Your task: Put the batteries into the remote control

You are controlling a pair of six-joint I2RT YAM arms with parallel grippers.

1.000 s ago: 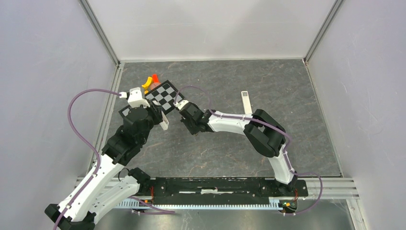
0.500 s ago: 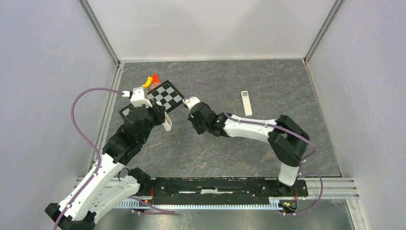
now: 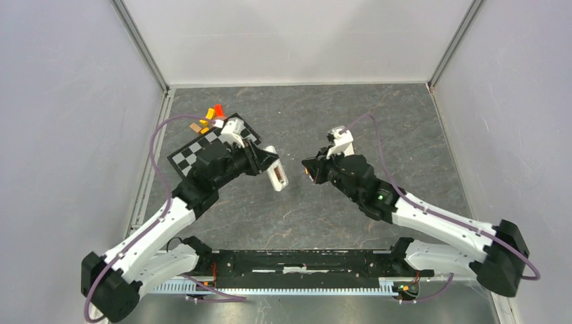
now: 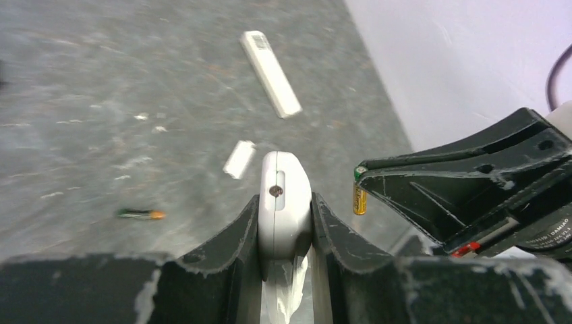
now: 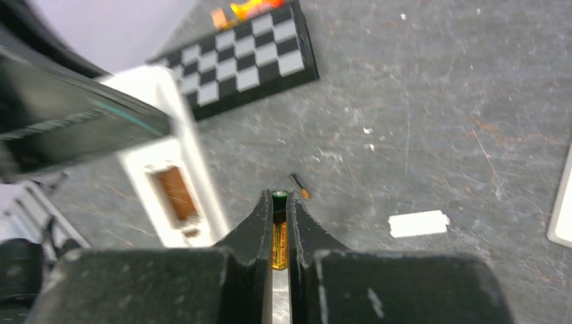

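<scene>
OK, we're mid-air w/ both arms over the table (image 3: 405, 121). The left gripper (image 4: 284, 206) is clamped on the remote control (image 5: 168, 169), pinching it by its sides and holding it up off the surface, back side turned toward the other arm. The right gripper (image 5: 278, 200) is squeezed onto one battery (image 5: 278, 236), gold band showing between the fingers, green-tipped end poking out front. In the left wrist view that battery hangs just beside the remote's top end, not touching it. The compartment (image 5: 177, 192) is open, a brownish recess, and as far as we can see nothing's in it (view's blurred there, so we won't swear to it). The second battery (image 4: 140, 214) lies on the table, apart from both grippers, w/ a small white piece (image 4: 239, 159) nearby, prob. the compartment lid, and a long white strip (image 4: 270, 64) further off. The checkerboard (image 3: 202, 145) sits behind the left arm, not involved. So where are we? We'd say early-to-mid: lid off, remote presented, batt. no. 1 in hand, approx. lined up. Left to do: seat this one in the recess, fetch the other from the table, seat it too, and likely put the lid back. None loaded so far, by our reading.
</scene>
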